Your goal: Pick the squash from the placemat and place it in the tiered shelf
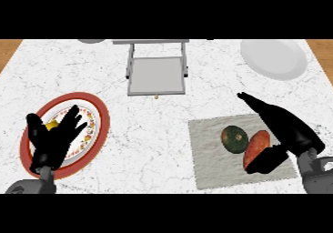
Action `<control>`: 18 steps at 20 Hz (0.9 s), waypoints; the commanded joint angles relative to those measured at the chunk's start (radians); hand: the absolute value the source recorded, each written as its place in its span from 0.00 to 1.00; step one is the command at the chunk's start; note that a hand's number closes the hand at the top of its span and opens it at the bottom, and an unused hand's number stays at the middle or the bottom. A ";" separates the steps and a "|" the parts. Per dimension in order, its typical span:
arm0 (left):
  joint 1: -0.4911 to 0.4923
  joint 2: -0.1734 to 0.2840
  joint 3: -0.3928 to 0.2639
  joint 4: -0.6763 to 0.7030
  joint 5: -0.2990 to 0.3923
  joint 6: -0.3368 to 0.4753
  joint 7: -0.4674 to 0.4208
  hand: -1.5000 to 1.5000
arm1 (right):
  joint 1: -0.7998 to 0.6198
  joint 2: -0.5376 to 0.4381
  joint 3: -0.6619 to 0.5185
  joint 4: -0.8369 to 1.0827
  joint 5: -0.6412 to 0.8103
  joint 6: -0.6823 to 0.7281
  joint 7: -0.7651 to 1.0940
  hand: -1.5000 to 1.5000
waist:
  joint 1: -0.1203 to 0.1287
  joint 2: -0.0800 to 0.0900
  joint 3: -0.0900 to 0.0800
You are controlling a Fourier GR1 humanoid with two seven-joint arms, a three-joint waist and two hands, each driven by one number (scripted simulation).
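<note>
Squash (234,139), dark green and round, lies on the grey placemat (213,170) at the near right of the white marble counter (156,136). Just right of it, touching or nearly so, lies an orange-red elongated vegetable (255,146), also on the placemat. The right hand (283,127) hovers over the placemat's right part with its fingers stretched straight toward the far left, and its thumb sits over the near end of the orange vegetable; it holds nothing. The left hand (55,136) rests open at the near left, fingers up, above a red-rimmed plate (95,102) where something yellow (53,124) shows between the fingers. The tiered shelf (156,75), grey metal with a flat tray, stands at the far middle, well apart from the squash. A plain white plate (273,57) sits at the far right.
</note>
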 commanded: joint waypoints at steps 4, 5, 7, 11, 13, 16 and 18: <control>0.020 -0.037 0.011 0.033 -0.038 -0.015 -0.019 0.50 | 0.059 0.090 0.003 -0.048 0.142 0.013 0.034 0.00 | -0.002 0.003 -0.004; 0.001 -0.036 0.019 0.053 -0.031 -0.024 -0.005 0.50 | 0.025 0.116 -0.018 0.006 0.142 0.008 0.019 0.00 | -0.001 0.004 -0.004; -0.014 -0.081 -0.001 0.085 -0.065 0.019 -0.029 0.50 | 0.045 0.135 0.022 0.056 0.192 -0.013 -0.035 0.00 | -0.001 0.005 -0.004; 0.058 -0.019 0.045 -0.037 -0.028 -0.040 0.019 0.50 | 0.083 0.134 -0.003 0.094 0.267 -0.034 -0.109 0.00 | 0.003 0.004 -0.004; 0.023 -0.052 0.032 0.032 -0.053 -0.027 -0.015 0.50 | 0.102 0.172 0.029 0.115 0.329 -0.085 -0.107 0.00 | 0.000 0.004 -0.004; -0.028 -0.034 0.063 0.031 -0.045 -0.033 0.035 0.50 | 0.066 0.152 -0.031 0.140 0.330 -0.033 -0.116 0.00 | -0.001 0.004 -0.004; -0.004 -0.045 0.059 0.043 -0.041 -0.052 0.016 0.50 | 0.050 0.203 -0.001 0.189 0.390 -0.082 -0.107 0.00 | 0.001 0.004 -0.004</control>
